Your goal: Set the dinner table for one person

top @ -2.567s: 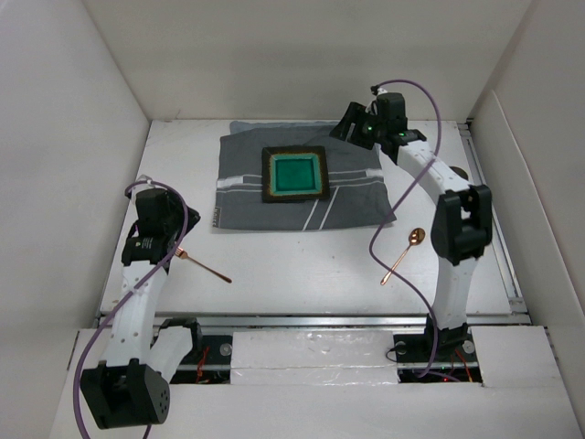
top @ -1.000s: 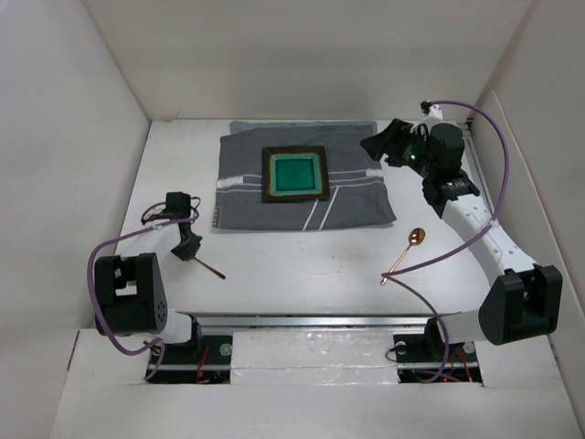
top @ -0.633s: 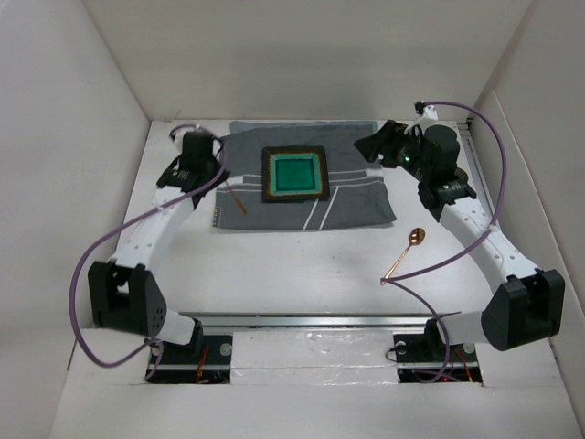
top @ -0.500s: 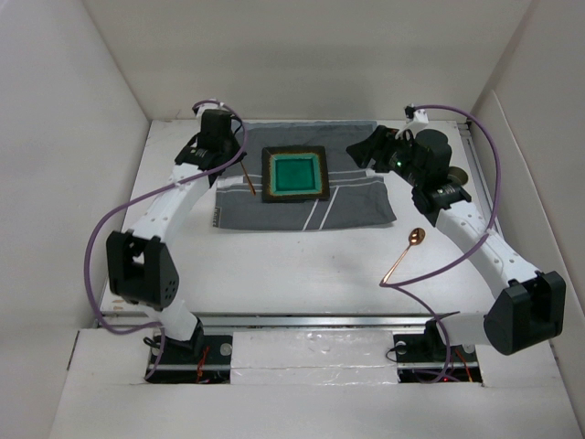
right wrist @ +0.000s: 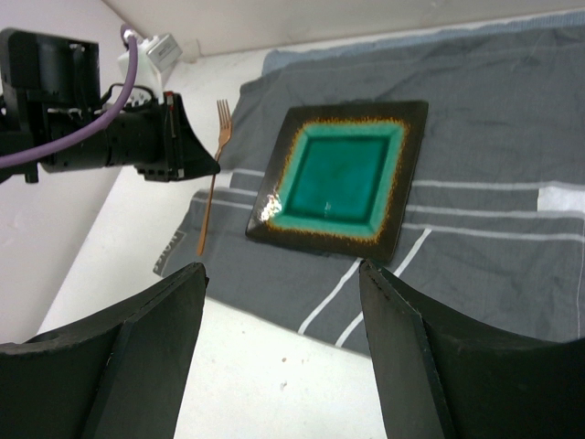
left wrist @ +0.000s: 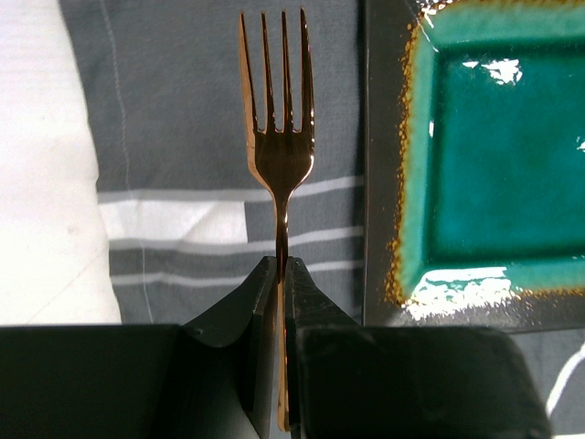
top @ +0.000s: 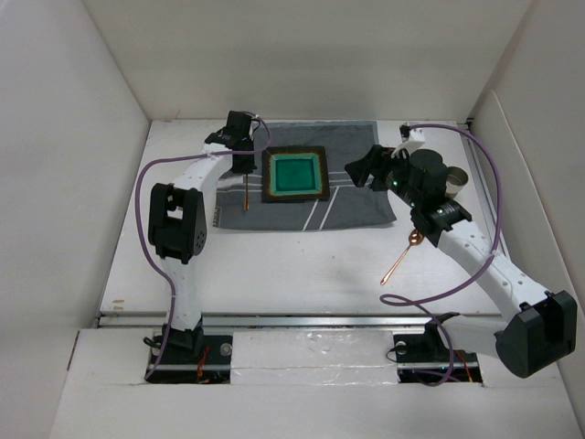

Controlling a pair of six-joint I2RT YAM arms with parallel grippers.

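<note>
You have one table [top: 302, 265], one mat [top: 356, 206], one plate [top: 294, 174], one spoon [top: 398, 263] and one fork [left wrist: 280, 165], pinched in the left gripper [left wrist: 281, 265], tines far, axis near-to-far; right gripper [right wrist: 281, 270] wide, empty.

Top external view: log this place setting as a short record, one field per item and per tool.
left tool: shut on the fork's handle, over the mat's left part
fork: copper, left of the plate, tines pointing away from the arms; contact with the mat cannot be told
plate: square, teal centre, dark rim, on the mat, empty
mat: grey, white-striped, far half of the dinner table
spoon: copper, on bare tabletop near the mat's right corner
right tool: open, empty, over the mat's right part
</note>
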